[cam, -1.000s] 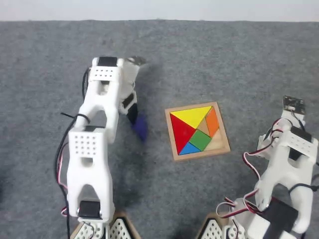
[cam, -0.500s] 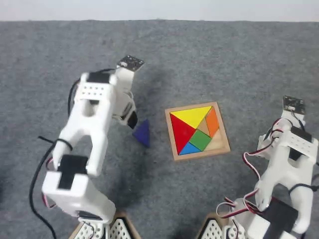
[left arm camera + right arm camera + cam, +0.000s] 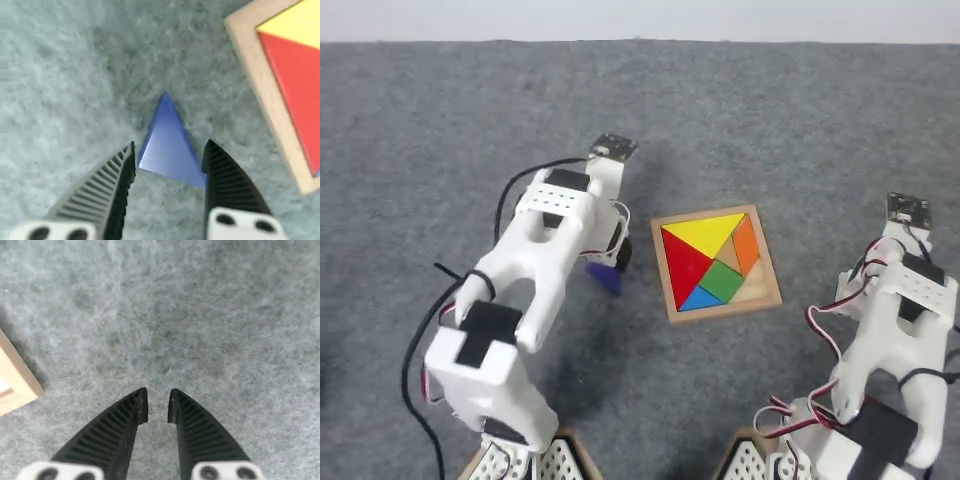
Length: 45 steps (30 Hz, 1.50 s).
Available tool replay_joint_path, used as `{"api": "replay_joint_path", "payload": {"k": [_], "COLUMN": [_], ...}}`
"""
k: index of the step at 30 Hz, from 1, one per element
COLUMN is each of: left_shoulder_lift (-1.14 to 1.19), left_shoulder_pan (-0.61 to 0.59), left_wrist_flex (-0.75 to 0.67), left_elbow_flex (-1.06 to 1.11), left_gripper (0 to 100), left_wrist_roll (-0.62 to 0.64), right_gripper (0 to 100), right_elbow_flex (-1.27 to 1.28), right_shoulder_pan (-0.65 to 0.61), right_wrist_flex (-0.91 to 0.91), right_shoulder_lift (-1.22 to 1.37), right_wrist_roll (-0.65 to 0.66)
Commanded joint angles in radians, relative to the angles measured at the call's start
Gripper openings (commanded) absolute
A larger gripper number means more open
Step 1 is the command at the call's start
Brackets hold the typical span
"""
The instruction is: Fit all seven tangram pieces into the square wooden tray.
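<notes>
High view is showing the square wooden tray (image 3: 725,308) sitting roughly mid-tabletop (image 3: 420,120), a bit toward the right edge. Yellow, red, orange, green and light-blue pieces are lying inside it. The dark blue triangle (image 3: 607,277) is lying flat on the grey tabletop near the tray, apart from it, on the side facing the tabletop's left edge.

Left pincer (image 3: 616,255) is hanging right over that triangle. From the left wrist cam, the left pincer (image 3: 170,145) is gaping wide with the blue triangle (image 3: 165,132) sitting between its two fingers, one point of the triangle aiming away from the pincer. Can't tell whether either finger is actually touching it. The tray's rim (image 3: 255,75) is showing just beside it.

Right arm (image 3: 900,320) is sitting near the tabletop's right edge. The right pincer (image 3: 157,392) is hovering over bare tabletop, fingers only a crack apart and gripping nothing, with a tray corner (image 3: 15,385) showing off to one side.
</notes>
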Motion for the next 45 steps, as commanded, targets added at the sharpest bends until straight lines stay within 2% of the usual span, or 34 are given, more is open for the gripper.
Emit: {"api": "replay_joint_path", "payload": {"k": [1, 11, 18, 23, 27, 32, 40, 45], "left_shoulder_lift": [0.031, 0.078, 0.078, 0.074, -0.015, -0.127, 0.006, 0.084], "left_shoulder_pan": [0.005, 0.003, 0.003, 0.003, 0.003, 0.009, 0.014, 0.014], "left_wrist_flex": [-0.011, 0.04, 0.052, 0.054, 0.048, -0.037, -0.052, -0.017], "left_elbow_flex": [-0.028, -0.028, -0.019, -0.007, 0.045, 0.156, 0.097, 0.036], "left_gripper": [21, 21, 21, 26, 26, 26, 25, 19], "left_wrist_roll": [0.015, 0.015, 0.061, 0.1, 0.106, 0.083, 0.071, 0.035], "right_gripper": [9.0, 9.0, 9.0, 9.0, 9.0, 9.0, 9.0, 9.0], "right_elbow_flex": [-0.043, -0.043, -0.043, -0.043, -0.043, -0.043, -0.043, -0.043], "right_shoulder_pan": [-0.008, -0.008, -0.008, -0.008, -0.008, -0.008, -0.008, -0.008], "right_wrist_flex": [0.01, 0.012, 0.012, 0.012, 0.012, 0.012, 0.012, 0.012], "right_shoulder_lift": [-0.054, -0.056, -0.058, -0.058, -0.058, -0.058, -0.058, -0.058], "right_wrist_roll": [0.008, 0.008, 0.009, 0.009, 0.009, 0.009, 0.009, 0.009]}}
